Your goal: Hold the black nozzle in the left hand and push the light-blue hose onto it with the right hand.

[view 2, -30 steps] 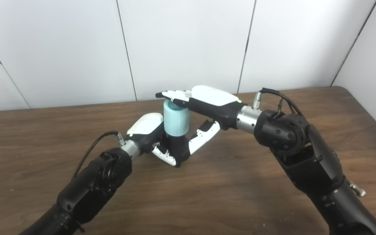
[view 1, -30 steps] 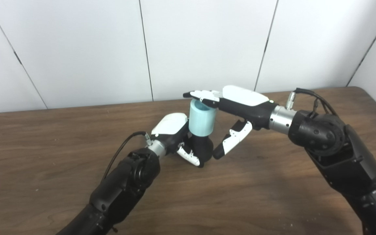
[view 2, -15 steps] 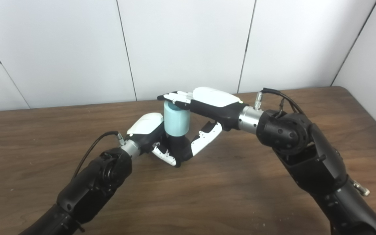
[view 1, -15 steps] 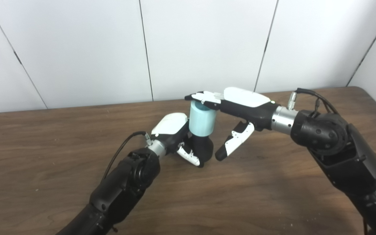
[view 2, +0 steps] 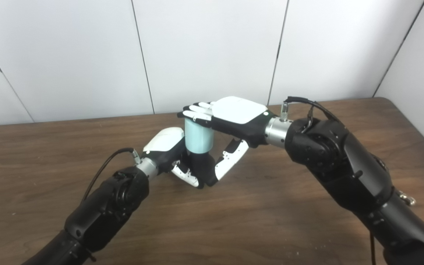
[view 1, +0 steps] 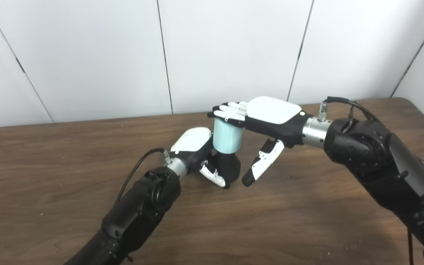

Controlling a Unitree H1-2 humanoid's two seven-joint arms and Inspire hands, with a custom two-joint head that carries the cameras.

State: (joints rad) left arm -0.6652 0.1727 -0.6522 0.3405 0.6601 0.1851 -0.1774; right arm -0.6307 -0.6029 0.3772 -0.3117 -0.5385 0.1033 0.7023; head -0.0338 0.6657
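The black nozzle (view 1: 228,167) is gripped upright by the left hand (view 1: 197,151) above the table (view 1: 50,165). The light-blue hose (view 1: 226,135) is seated on it, pressed from above by the right hand (view 1: 267,119), fingers flat and thumb spread apart. No readable labels can be made out.

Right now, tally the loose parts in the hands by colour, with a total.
Black: 1, the nozzle, gripped in the left hand.
Light blue: 1, the hose, under the right hand's flat fingers.
Total: 2.
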